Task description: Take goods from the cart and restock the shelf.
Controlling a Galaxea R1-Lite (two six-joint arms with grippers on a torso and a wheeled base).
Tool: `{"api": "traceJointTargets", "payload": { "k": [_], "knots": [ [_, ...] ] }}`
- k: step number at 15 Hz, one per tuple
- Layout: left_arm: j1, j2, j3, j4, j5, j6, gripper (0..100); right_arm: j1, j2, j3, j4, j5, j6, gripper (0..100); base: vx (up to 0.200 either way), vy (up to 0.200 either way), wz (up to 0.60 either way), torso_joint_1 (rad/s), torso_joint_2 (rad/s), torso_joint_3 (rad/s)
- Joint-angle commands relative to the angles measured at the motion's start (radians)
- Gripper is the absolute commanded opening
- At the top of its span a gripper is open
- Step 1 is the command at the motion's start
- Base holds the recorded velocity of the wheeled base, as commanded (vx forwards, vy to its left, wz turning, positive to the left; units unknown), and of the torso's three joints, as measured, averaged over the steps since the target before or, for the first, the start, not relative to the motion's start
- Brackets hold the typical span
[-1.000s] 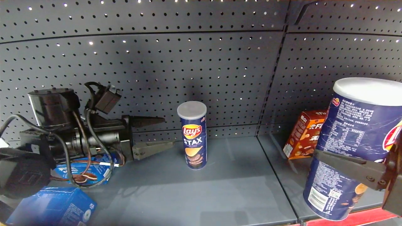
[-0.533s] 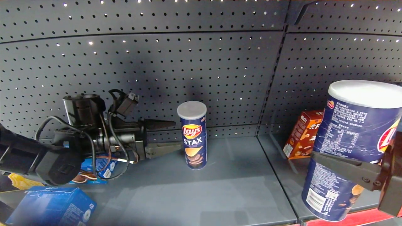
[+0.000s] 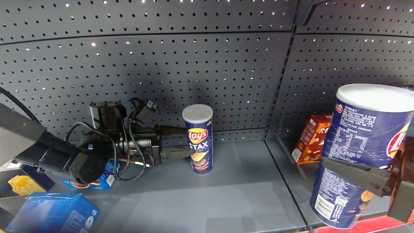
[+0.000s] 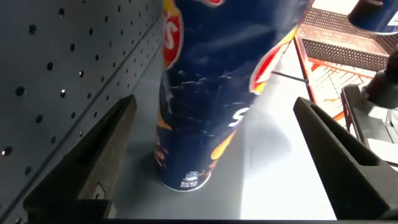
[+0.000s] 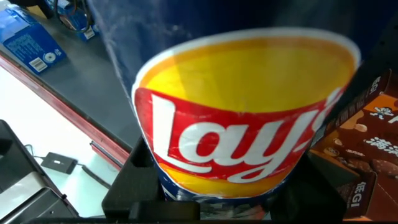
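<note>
Background: grey pegboard wall (image 3: 194, 64) behind a grey shelf (image 3: 245, 194), with a red strip (image 3: 365, 225) along the shelf's front edge at the lower right.
Standing can: blue chip can (image 3: 198, 139) with a pale lid, upright near the middle of the shelf and close to the pegboard wall. In the left wrist view its base (image 4: 183, 177) sits flat on the board.
Left gripper: at 9 o'clock of the standing can, lying level and pointing at it (image 3: 190, 141). Jaws wide, with one finger on each side of the can. In the left wrist view (image 4: 205, 143) both fingers (image 4: 93, 168) stand clear of the can's sides.
Held can: a second blue chip can (image 3: 362, 152), at 4 o'clock of the standing can over the shelf's front edge. It is tilted slightly, with the lid up. In the right wrist view its red and yellow label (image 5: 242, 118) faces the camera.
Right gripper: at the right edge of the head view (image 3: 347, 168), jaws closed around the lower half of the held can. One dark finger (image 3: 355, 176) crosses the can's front.
Orange box: at 3 o'clock of the standing can (image 3: 310, 139), leaning in the next bay, beyond the held can.
Blue packet: at 8 o'clock of the standing can (image 3: 105, 176), partly behind the left arm.
Blue box: at 7 o'clock (image 3: 55, 213), at the shelf's front left corner.
Cracker box: dark box with a yellow cracker picture (image 3: 22, 183), at 8 o'clock by the left edge.
Cart: orange wire mesh (image 4: 348, 50), seen past the standing can in the left wrist view.
</note>
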Motion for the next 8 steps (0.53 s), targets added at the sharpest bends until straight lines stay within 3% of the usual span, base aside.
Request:
{"api": "traceJointTargets", "payload": {
  "k": [1, 8],
  "knots": [
    [-0.002, 0.052, -0.039, -0.001, -0.003, 0.0, 100, 0.001, 0.003, -0.003, 0.0, 0.011, 0.0, 0, 0.0, 0.0, 0.0, 0.0, 0.0, 0.0],
    [-0.039, 0.132, -0.131, -0.001, -0.003, -0.003, 100, -0.002, 0.003, -0.001, 0.001, 0.023, 0.0, 0, 0.0, 0.0, 0.0, 0.0, 0.0, 0.0]
  ]
}}
